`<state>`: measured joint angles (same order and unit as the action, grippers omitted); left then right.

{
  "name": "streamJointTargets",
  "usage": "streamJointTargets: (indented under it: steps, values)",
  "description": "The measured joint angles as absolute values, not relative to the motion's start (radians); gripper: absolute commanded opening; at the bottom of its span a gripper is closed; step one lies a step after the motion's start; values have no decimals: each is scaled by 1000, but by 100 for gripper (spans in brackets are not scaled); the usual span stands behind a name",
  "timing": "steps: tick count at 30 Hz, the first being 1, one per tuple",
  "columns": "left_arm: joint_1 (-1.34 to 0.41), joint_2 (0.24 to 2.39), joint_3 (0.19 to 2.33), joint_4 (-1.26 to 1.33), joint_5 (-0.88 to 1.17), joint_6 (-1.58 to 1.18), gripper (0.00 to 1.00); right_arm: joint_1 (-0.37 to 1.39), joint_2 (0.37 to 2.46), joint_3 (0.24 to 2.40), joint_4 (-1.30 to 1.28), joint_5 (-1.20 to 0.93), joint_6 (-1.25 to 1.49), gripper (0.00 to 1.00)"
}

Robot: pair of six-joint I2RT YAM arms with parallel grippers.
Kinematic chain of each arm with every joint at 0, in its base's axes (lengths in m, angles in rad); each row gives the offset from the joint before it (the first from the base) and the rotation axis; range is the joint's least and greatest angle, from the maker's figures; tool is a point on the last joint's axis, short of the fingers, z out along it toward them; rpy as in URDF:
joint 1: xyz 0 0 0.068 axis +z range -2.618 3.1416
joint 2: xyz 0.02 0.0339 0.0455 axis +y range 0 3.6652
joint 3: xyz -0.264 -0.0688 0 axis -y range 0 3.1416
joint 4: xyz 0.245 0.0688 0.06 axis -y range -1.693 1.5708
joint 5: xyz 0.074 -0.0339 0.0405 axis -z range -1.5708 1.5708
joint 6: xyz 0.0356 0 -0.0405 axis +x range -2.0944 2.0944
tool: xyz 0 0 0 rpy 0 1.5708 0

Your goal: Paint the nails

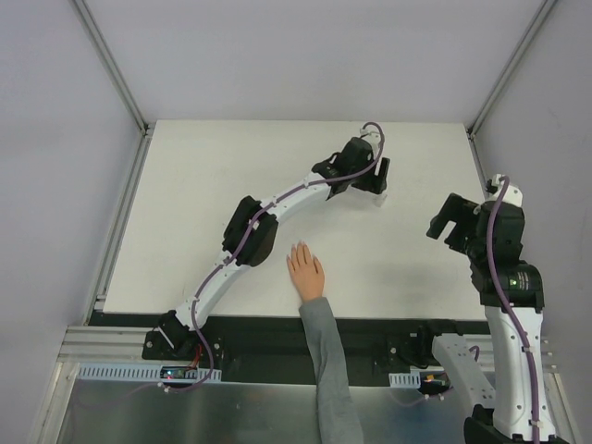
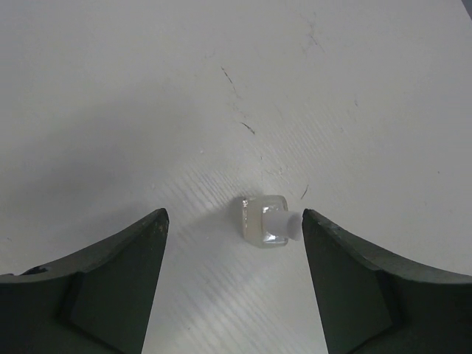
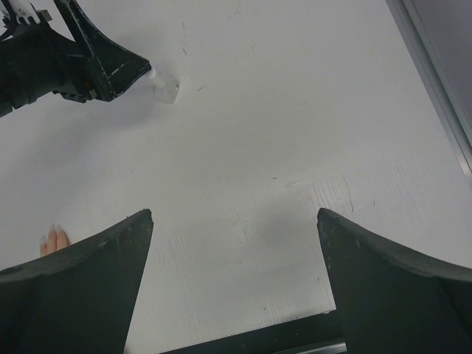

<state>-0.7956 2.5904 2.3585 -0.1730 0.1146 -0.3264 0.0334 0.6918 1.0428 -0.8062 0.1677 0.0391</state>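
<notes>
**Q:** Where is the hand you are to paint?

**A:** The pale hand point(image 1: 305, 271) lies flat on the near part of the tabletop point(image 1: 213, 185), fingers together and pointing away from my bases, with its grey sleeve point(image 1: 326, 361) running back over the near edge. It sits between my two arms, just beside the elbow of the left one.

**Q:** And the nails?

**A:** The nails point(image 1: 298, 250) are at those fingertips, though from above I can barely tell them from the skin. My right wrist view catches only a few fingertips at its left edge, where the nails look a shade paler.

**Q:** What is your left pincer doing?

**A:** My left pincer point(image 2: 234, 217) is partly open, far out across the tabletop and well apart from the hand. A small clear bottle point(image 2: 265, 220) sits on the tabletop between its fingers. The bottle's whitish cap points at the finger on the right of that view (it is just beside the tip, and I cannot tell whether they touch). The other finger stands clear of the bottle. Nothing is pinched.

**Q:** And the right one?

**A:** My right pincer point(image 3: 234, 215) is spread wide, and it holds nothing. It hangs over bare tabletop on the right side, near the metal rail, apart from both the bottle and the hand. From its wrist view I see the left pincer's dark fingertip next to the bottle, up in the far left corner.
</notes>
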Motion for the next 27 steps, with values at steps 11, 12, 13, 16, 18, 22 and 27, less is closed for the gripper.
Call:
streamJointTargets:
  steps: [11,12,13,16,18,22,27]
  values:
    - [-846,2614,2357,-84,43,-321,71,33,665,1038,-805,141,22,96]
    - [-852,2614,2355,-82,41,-319,71,33,662,1036,-805,141,21,96]
    - [-854,2614,2351,-78,41,-318,71,33,660,1032,-805,141,21,96]
    - [-865,2614,2339,-66,39,-317,67,33,659,1032,-805,138,21,96]
    - [-867,2614,2330,-64,39,-313,65,33,659,1032,-805,134,21,96]
    - [-864,2614,2318,-60,39,-310,60,33,659,1032,-805,130,20,96]
    - [-863,2614,2316,-56,32,-303,56,33,659,1032,-805,123,19,96]
